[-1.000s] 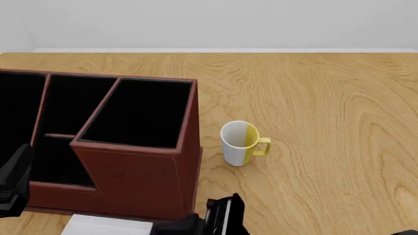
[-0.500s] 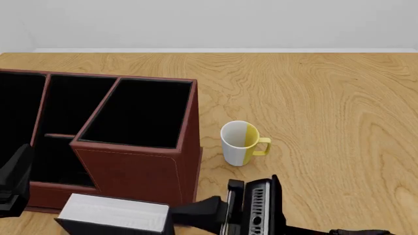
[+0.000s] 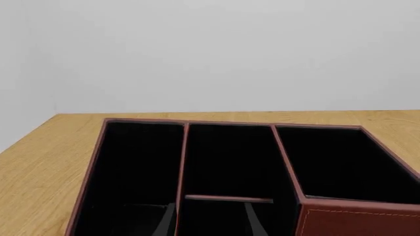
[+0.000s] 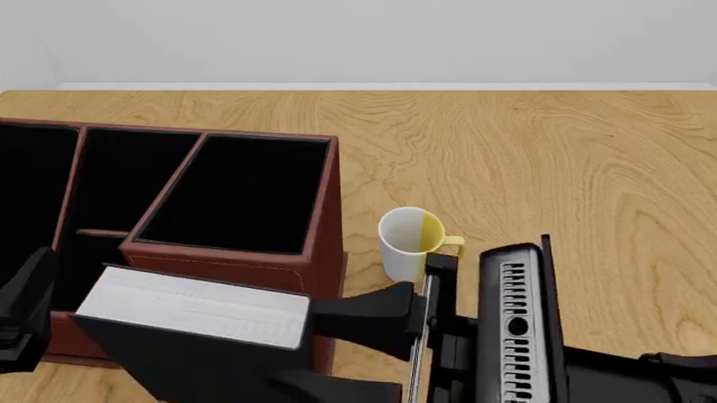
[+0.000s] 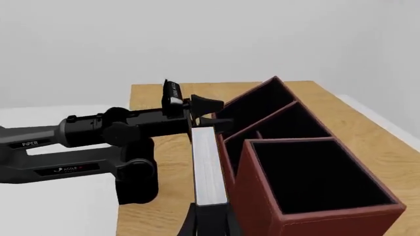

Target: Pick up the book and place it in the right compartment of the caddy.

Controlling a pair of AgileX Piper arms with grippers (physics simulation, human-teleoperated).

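The book (image 4: 191, 307), white page edges up and dark cover below, hangs in the air just in front of the caddy (image 4: 241, 298). My right gripper (image 4: 309, 349) is shut on its right end. In the right wrist view the book (image 5: 208, 164) stands edge-on between the fingers, beside the caddy's near wall (image 5: 315, 223). The right compartment (image 4: 241, 197) is a wide black well and nothing shows inside it. My left gripper (image 3: 208, 222) is open over the caddy's left sections, at the front view's left edge (image 4: 25, 312).
A white-and-yellow mug (image 4: 405, 239) stands on the table to the right of the caddy, just behind my right arm (image 4: 515, 336). The right arm stretches across to the book. Lower, narrower sections (image 3: 226, 162) lie left of the right compartment (image 3: 347, 160).
My right gripper has risen from the table's front edge with the book, lifting it up to the level of the caddy's front wall. The left arm has not moved.
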